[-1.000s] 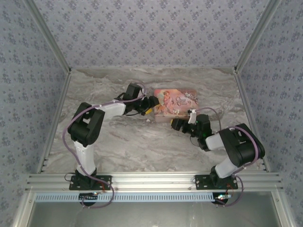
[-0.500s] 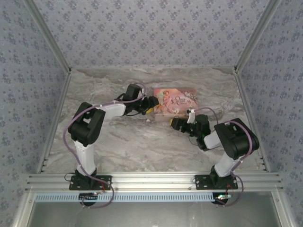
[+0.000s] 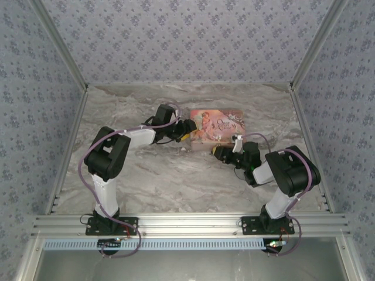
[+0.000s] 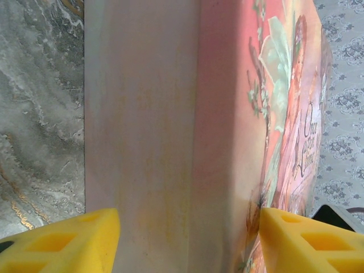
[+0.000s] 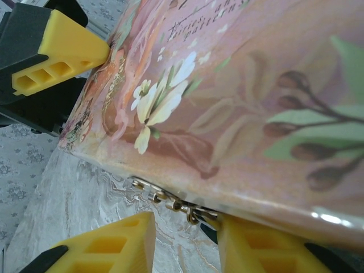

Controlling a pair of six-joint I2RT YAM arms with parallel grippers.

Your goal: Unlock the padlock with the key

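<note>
a flat pink box (image 3: 218, 124), glossy and printed with flowers, leaves and curling script, was laid on the far half of a counter (image 3: 152, 175) veined grey like marble. its side wall was seen plain and pale, with soft corners. the enclosure walls (image 3: 176, 41) were papered in a small grey-blue floral print.

the left pincer (image 4: 189, 215) was set at the box's left end. its blocky yellow plastic fingers (image 4: 62, 242), moulded with hollow cells, were held wide with the box's edge between them. whether the box was actually pinched could not be told.

the right pincer (image 5: 186, 223) was brought low to the box's near edge. its jaws were parted by a modest gap through which bare counter was seen, and nothing was gripped. just beyond that gap a short run of small gold links (image 5: 168, 199) was hung under the box's rim. a small dark piece (image 5: 208, 228) was tucked beside them, against one finger's inner tip. it was too hidden for it to be told whether this was the padlock.

compared with a second before, the right arm's elbow was found shifted inward, toward the middle of the counter, and the right pincer's jaws were drawn closer together. the box and the left arm were left where they had been.
</note>
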